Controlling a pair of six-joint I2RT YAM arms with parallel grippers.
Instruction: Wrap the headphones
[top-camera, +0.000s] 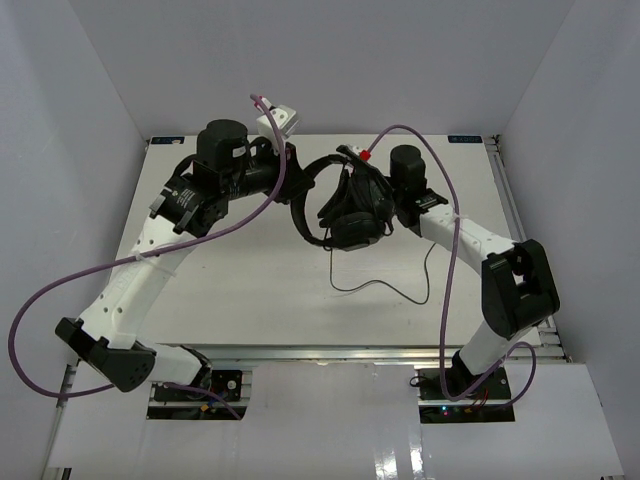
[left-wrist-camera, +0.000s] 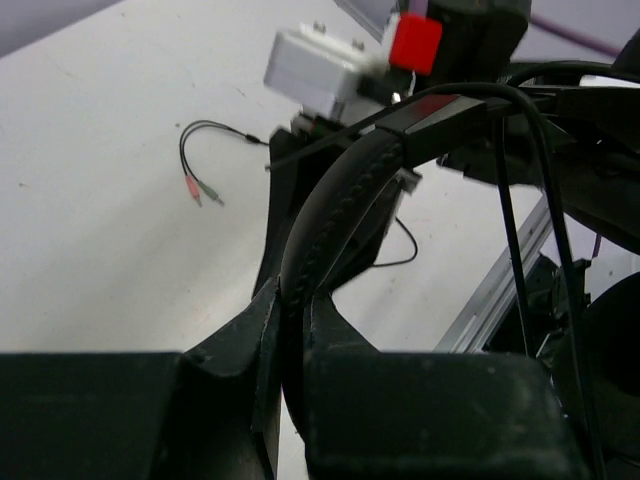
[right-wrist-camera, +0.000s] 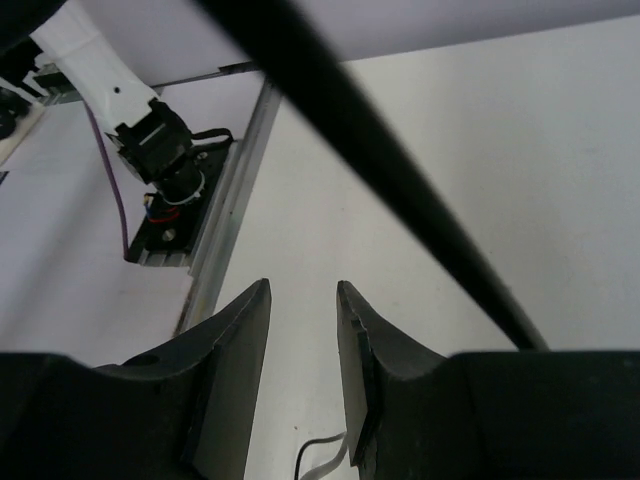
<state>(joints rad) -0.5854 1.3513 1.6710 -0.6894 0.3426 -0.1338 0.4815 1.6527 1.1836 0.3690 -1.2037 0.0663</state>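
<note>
The black headphones hang above the middle of the white table, held up between both arms. My left gripper is shut on the thin arched headband, which runs up from between its fingertips. The earcups hang low beside my right gripper. The right gripper is open with nothing between its jaws; a blurred black bar, probably the headband, crosses just above it. The thin cord trails loose on the table, and its red and green plugs lie flat.
A metal rail runs along the table's near edge, with the arm bases below it. White walls close in the back and sides. Purple arm cables loop beside both arms.
</note>
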